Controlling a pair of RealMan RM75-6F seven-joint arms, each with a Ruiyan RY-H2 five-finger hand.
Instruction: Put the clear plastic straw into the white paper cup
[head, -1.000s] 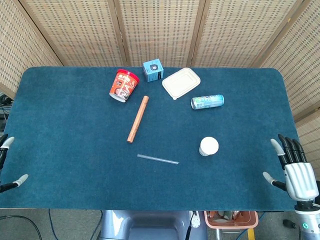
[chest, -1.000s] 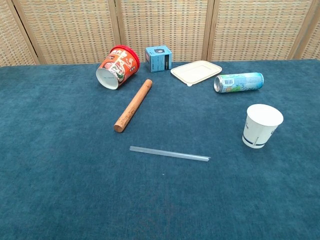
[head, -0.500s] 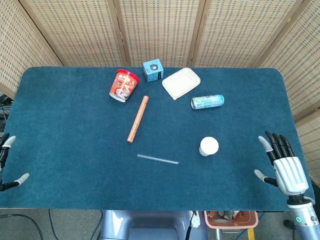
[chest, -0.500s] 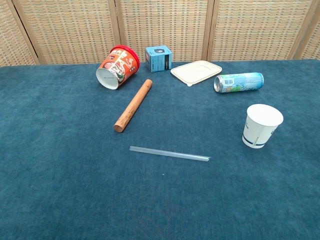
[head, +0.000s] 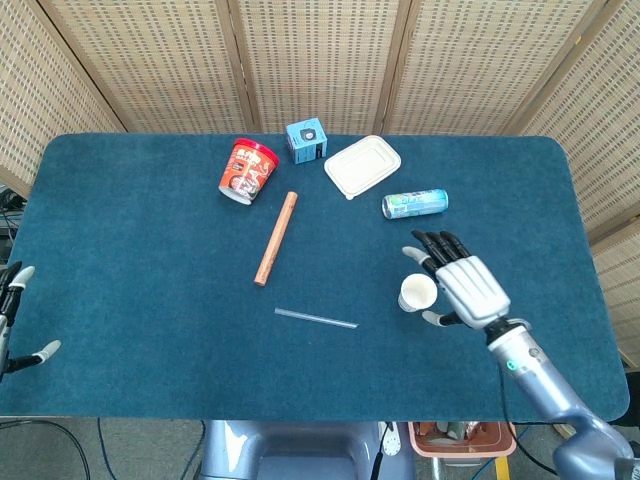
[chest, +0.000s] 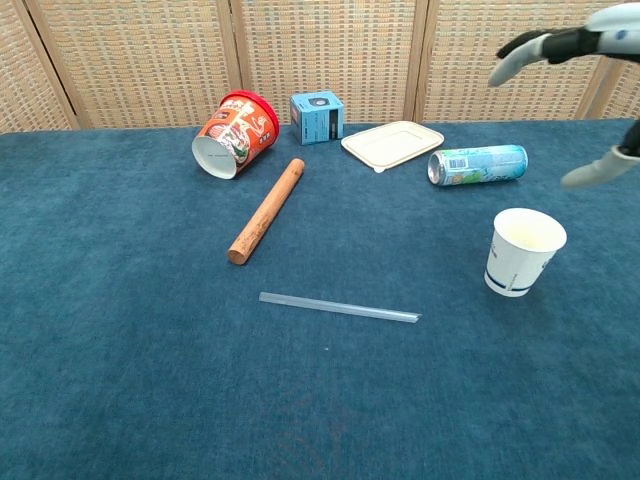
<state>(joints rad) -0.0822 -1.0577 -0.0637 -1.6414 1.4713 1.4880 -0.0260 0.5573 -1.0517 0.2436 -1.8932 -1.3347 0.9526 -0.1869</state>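
The clear plastic straw (head: 316, 319) (chest: 340, 307) lies flat on the blue table, near the front middle. Right of it the white paper cup (head: 417, 293) (chest: 524, 251) stands upright with its mouth up. My right hand (head: 463, 286) (chest: 585, 70) hovers just right of and above the cup, fingers spread, holding nothing. My left hand (head: 12, 318) shows only as a few fingertips at the table's left edge in the head view, spread and holding nothing.
At the back lie a red instant-noodle tub (head: 245, 171) on its side, a blue box (head: 306, 140), a cream lidded container (head: 361, 166) and a tipped drink can (head: 414, 203). A wooden rod (head: 276, 238) lies left of centre.
My right hand has swung in from the table's right front edge to just beside and above the cup, and now enters the chest view. The straw and cup have not moved.
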